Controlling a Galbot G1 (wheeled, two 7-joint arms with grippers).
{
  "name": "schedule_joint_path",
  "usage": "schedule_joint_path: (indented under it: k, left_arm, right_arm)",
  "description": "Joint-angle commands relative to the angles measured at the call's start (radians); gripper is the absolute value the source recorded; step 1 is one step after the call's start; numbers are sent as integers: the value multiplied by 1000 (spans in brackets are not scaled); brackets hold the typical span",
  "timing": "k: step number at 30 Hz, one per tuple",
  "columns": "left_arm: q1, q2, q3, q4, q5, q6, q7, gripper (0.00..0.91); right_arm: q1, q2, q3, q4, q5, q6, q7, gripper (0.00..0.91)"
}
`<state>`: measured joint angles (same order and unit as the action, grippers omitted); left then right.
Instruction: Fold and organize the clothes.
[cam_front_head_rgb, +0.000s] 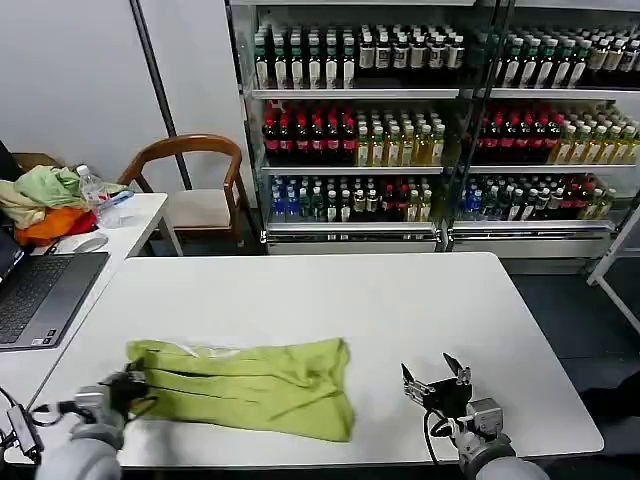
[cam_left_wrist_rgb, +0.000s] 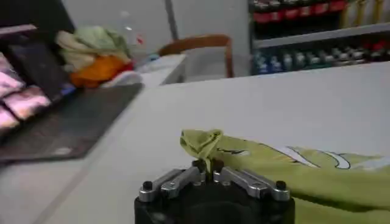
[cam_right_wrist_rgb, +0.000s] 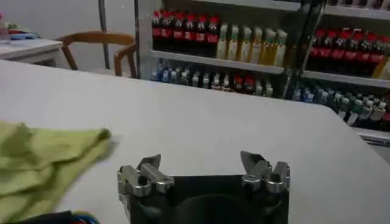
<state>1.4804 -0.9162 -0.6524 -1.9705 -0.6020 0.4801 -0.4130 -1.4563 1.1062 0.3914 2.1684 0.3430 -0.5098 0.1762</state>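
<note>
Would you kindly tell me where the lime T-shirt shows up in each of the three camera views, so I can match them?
Head view: the lime T-shirt lies folded on the white table's near edge, its left end pinched by the left gripper.
Left wrist view: the shirt spreads just beyond the gripper, a bunched corner in its grip.
Right wrist view: the shirt lies off to one side of the open right gripper.
Shared landmark: the wooden chair.
</note>
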Motion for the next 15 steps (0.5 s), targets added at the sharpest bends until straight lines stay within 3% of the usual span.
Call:
schedule_joint_path:
  k: [1, 10, 15]
  left_arm:
    - [26, 49, -208, -12, 17, 50, 6, 40]
    - [-14, -40, 73, -239, 11, 77, 5, 40]
    - [-47, -91, 240, -257, 106, 82, 33, 40]
  right_arm:
    - [6, 0, 4, 2, 0, 0, 0, 907]
    - [-34, -10, 45, 23, -1, 0, 1, 907]
    - [-45, -4, 52, 25, -4, 0, 2, 907]
